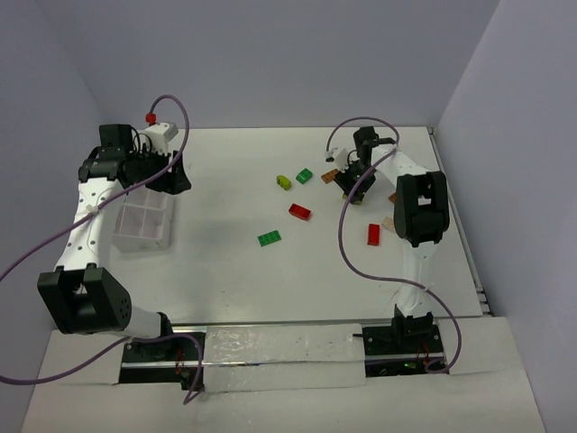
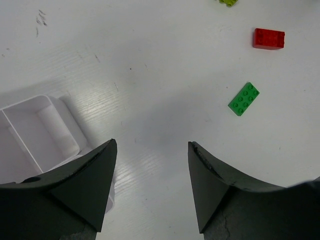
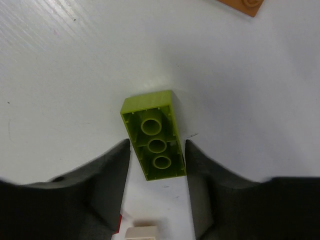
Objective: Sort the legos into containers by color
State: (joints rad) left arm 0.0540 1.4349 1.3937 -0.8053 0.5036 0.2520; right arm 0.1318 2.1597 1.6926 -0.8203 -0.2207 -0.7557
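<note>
White tabletop [image 1: 234, 280] carries everything. Left arm [image 1: 90, 216] reaches to the far left, right arm [image 1: 416, 216] to the far right. Translucent white grid container [image 1: 144, 221] sits left, under the left arm. Left gripper [image 2: 150, 145] hovers just beside the container's right edge, jaws released with bare tabletop between them. Right gripper [image 3: 157, 145] is far right, jaws closing around the yellow-green lego [image 3: 152, 135], hollow underside toward the wrist camera. An orange lego [image 1: 330, 175] lies just left of that gripper. Loose on the tabletop mid-scene: near green lego [image 1: 269, 238], mid red lego [image 1: 299, 212], loose yellow-green lego [image 1: 284, 181] and far green lego [image 1: 305, 176] close together. Right red lego [image 1: 373, 234] and tan lego [image 1: 389, 223] lie beside the right arm.
</note>
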